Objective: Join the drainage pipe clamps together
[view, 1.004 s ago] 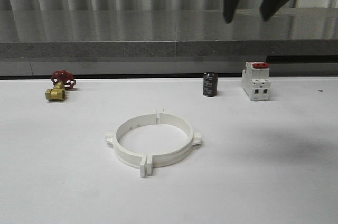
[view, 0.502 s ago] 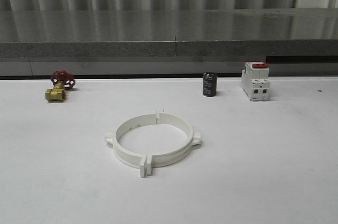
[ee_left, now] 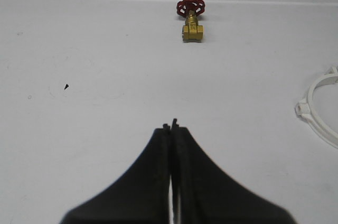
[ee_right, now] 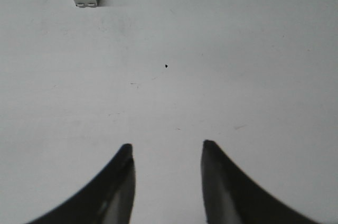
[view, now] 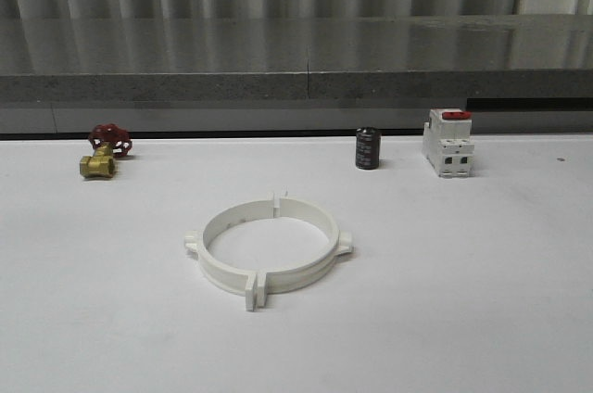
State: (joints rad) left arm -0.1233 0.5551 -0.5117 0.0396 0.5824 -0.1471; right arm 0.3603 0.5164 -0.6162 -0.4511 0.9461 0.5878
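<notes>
No readable writing anywhere; scene unchanged vs 0.5 s ago: 2 drainage pipe clamps (view: 269,251) joined as 1 ring, frame centre on white bench (view: 463,300), w/ 1 brass valve (view: 102,152), 1 black cylinder (view: 368,148), 1 breaker (view: 448,143); left gripper (ee_left: 171,127) fingers together, right gripper (ee_right: 166,152) fingers apart, empty.

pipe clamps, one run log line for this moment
clamps: joined as ring, flat on table | left gripper: shut, empty | right gripper: open, empty
</notes>
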